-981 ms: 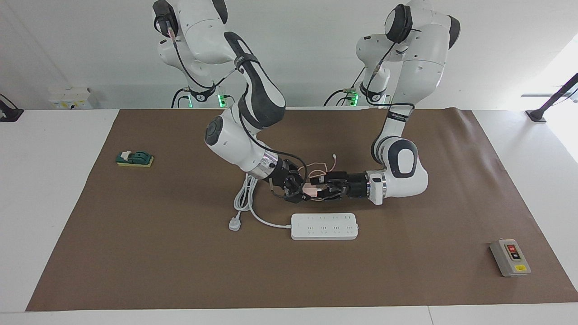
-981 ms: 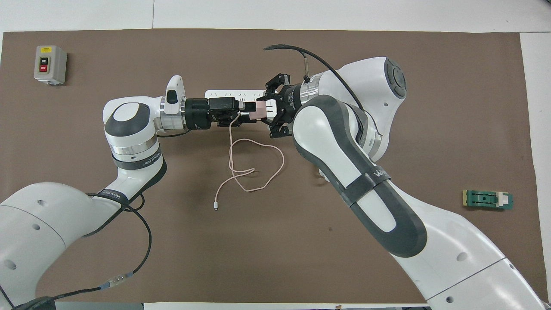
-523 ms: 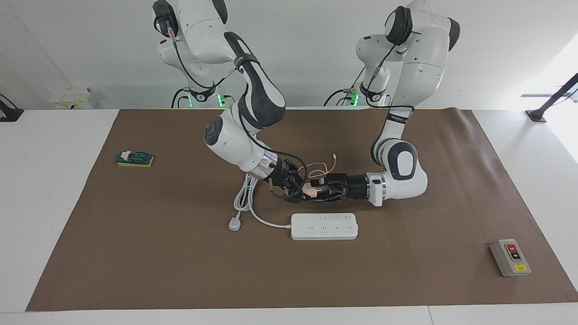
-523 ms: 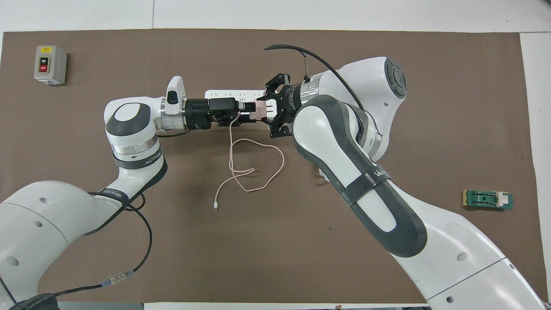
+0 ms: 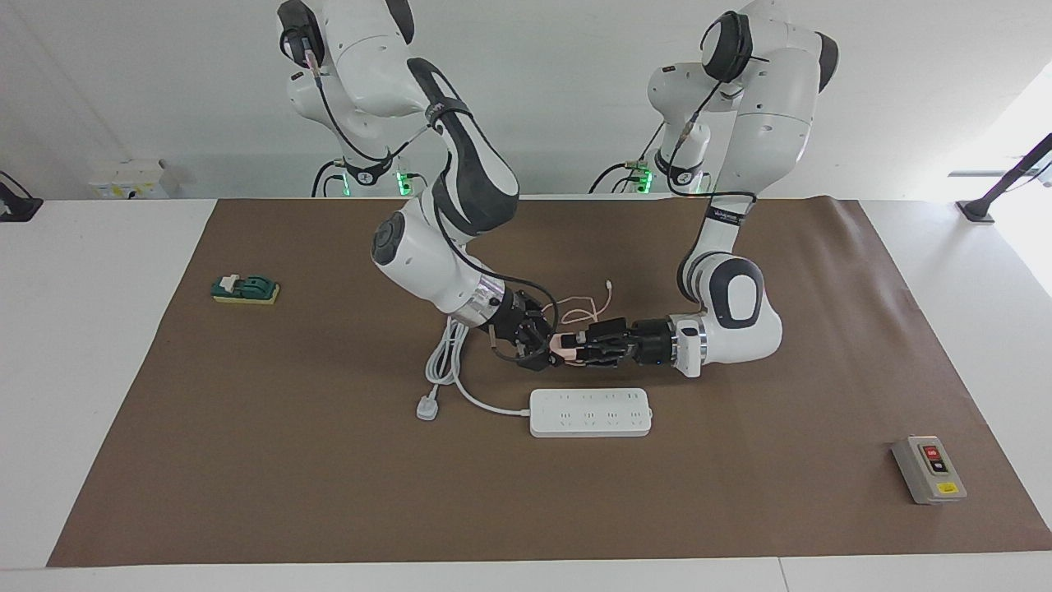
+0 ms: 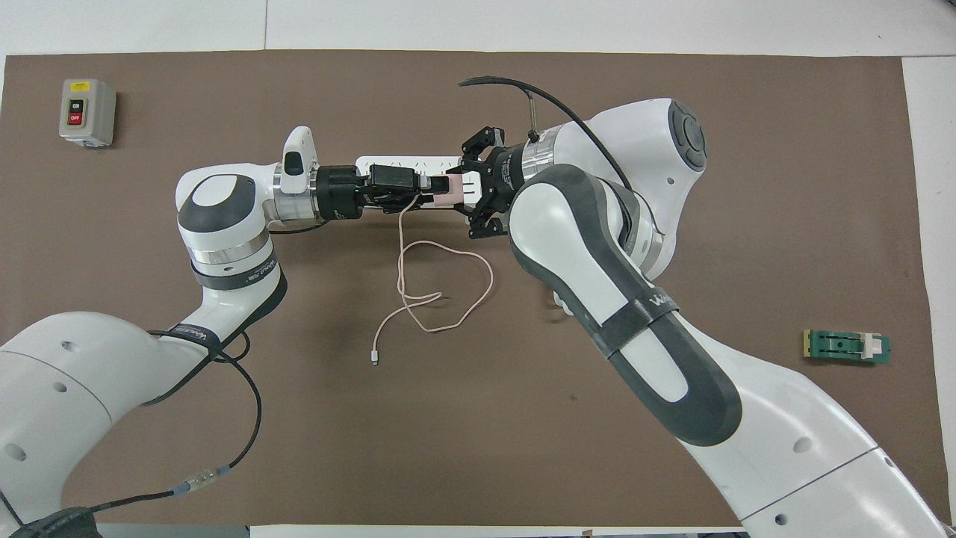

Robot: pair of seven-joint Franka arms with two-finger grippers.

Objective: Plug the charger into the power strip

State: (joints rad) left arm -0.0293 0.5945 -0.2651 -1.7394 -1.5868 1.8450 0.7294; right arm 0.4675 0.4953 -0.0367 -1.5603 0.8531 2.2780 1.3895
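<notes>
Two grippers met on the charger [image 5: 564,344] in the air over the middle of the brown mat [image 5: 246,460], well above the mat beside the power strip [image 5: 590,413]. A second before, the left gripper [image 5: 582,349] had stood wide around the pink cube; now its fingers were closing onto it from the left arm's end. The right gripper [image 5: 549,345] held the cube's other end, pinched tight as before. That looked like a handover: once both arms gripped the charger, the right could probably let go. The pink cable [image 6: 418,299] trailed on the mat toward the robots' edge. Nothing sat in the strip's sockets yet.
</notes>
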